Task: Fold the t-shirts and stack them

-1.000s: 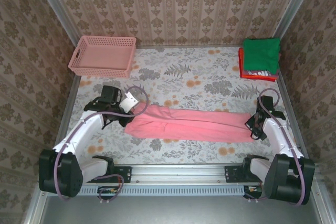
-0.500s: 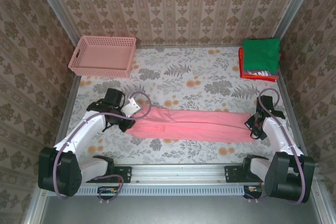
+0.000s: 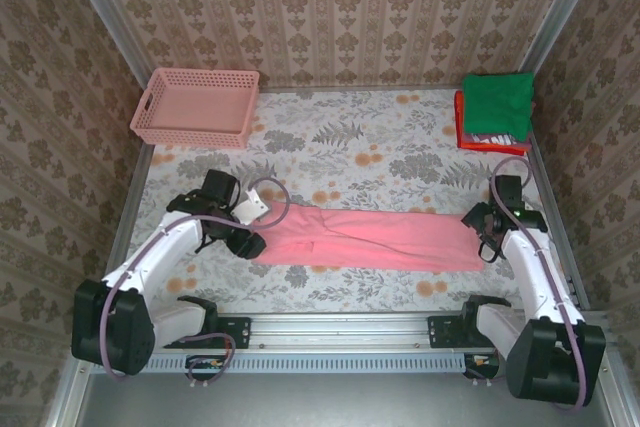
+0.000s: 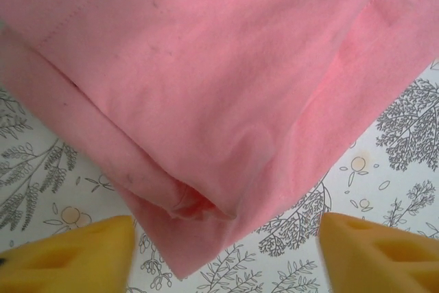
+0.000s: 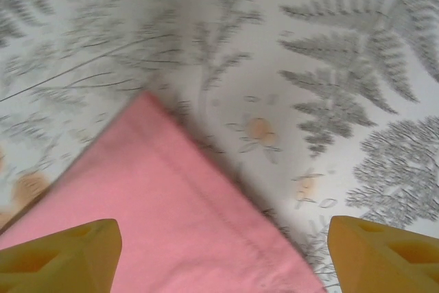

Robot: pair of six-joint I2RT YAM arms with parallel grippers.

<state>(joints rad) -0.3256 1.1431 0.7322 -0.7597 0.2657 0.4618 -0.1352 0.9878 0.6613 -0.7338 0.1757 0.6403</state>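
— Between left gripper (image 3: pixel 248 243) and right gripper (image 3: pixel 484 239): item?
— Pink shirt (image 3: pixel 365 238), one, lying flat in a long band.
— Left gripper, state?
— Fingers spread; shirt's left corner sits between them.
— Right gripper?
— Fingers spread over shirt's right corner.
— Beyond shirt's right end?
— Folded stack, green shirt (image 3: pixel 497 102) on top.

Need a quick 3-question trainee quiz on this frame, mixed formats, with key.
1. True or false: the pink shirt lies as a long strip running from the left tool to the right tool.
2. Which colour tops the folded stack at the far right? A red, B green, C white.
3. Fill in: both tools are ___ (open/shut).
Key: 1 true; 2 B, the green shirt; 3 open.
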